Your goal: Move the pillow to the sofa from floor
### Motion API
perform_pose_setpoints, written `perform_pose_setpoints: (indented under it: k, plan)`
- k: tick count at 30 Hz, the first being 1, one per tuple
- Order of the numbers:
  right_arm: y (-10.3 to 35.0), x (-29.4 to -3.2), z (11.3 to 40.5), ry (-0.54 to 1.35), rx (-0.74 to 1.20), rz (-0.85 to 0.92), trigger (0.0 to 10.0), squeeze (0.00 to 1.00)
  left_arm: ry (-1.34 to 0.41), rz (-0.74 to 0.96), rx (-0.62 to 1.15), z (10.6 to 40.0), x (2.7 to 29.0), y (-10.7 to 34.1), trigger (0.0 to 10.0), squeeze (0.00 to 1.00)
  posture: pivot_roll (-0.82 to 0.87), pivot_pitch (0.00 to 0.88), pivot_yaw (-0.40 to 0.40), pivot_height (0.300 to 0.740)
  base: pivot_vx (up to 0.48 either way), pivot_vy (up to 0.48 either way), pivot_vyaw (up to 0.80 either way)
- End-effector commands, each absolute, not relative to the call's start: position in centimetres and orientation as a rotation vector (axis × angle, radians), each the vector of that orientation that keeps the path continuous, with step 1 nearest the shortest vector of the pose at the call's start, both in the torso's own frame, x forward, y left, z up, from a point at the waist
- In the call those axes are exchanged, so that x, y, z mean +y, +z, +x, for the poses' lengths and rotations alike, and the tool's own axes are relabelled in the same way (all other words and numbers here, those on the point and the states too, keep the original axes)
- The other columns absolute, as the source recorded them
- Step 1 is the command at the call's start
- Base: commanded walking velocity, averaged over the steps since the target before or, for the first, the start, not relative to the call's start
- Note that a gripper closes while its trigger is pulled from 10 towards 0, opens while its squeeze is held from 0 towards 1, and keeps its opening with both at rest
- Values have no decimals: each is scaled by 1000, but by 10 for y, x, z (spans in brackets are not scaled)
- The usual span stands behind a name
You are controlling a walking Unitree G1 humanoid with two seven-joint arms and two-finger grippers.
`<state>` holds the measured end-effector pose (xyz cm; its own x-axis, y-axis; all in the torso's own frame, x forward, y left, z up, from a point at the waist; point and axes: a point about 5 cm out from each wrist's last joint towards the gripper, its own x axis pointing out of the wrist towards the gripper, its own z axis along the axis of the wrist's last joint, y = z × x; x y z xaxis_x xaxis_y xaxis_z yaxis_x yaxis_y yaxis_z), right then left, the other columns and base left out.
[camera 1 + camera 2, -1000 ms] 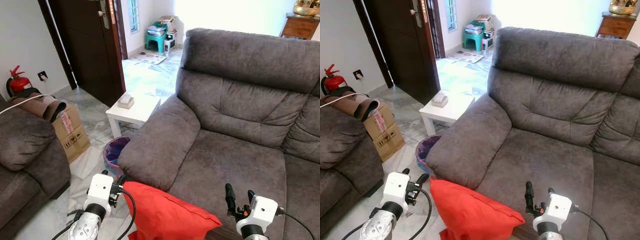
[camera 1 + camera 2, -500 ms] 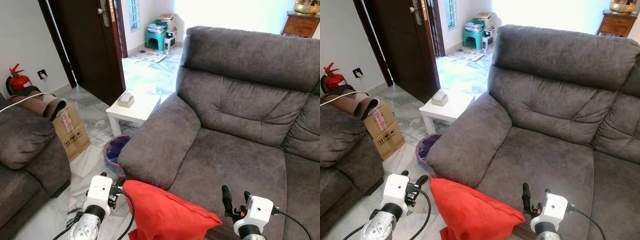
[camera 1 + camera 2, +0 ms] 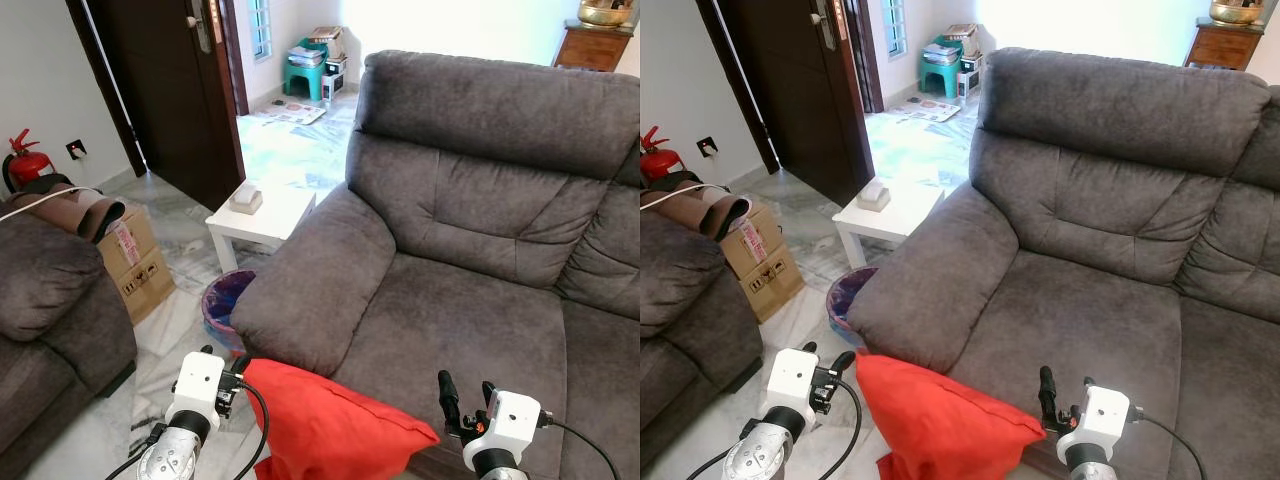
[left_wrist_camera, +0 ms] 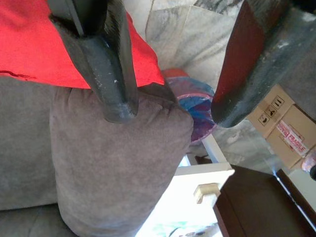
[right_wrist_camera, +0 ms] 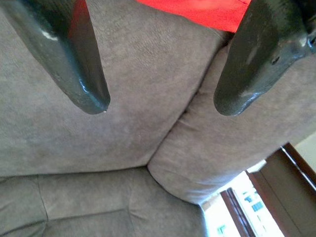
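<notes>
Here both sets of jaws stand open and grip nothing: the left gripper (image 3: 228,362) presses against the left side of the bright red fabric pillow (image 3: 330,425), the right gripper (image 3: 462,391) hovers just beside its pointed right corner, so the pillow appears carried between the two arms rather than pinched. It rides low at the front edge of the dark grey plush sofa (image 3: 470,250), touching the rounded armrest (image 3: 315,285) and just short of the seat cushion (image 3: 450,325). Over the past second the whole scene slides slightly left and up in view and the seat stays about the same size; the pillow keeps its place between the arms. The delivery looks nearly complete, with only the lift onto the seat left. Beyond the armrest sit a purple-lined waste bin (image 3: 228,303), a small white side table (image 3: 262,216) and a cardboard box (image 3: 138,268).
</notes>
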<state>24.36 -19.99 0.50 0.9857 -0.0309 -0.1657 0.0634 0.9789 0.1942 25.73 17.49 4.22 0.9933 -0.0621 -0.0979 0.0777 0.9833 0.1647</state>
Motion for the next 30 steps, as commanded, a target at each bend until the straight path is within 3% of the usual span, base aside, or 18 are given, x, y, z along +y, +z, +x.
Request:
perform_pose_setpoints:
  k: [1,30]
  plan:
    - [7,-197,243,-40,146,207,10000,0,-47,167,94,258,181,42,10000,0,-19,58,28,700,0,0,0]
    - [3,-188,241,13,176,186,10000,0,-45,166,78,257,181,41,10000,0,-14,65,25,672,0,0,0]
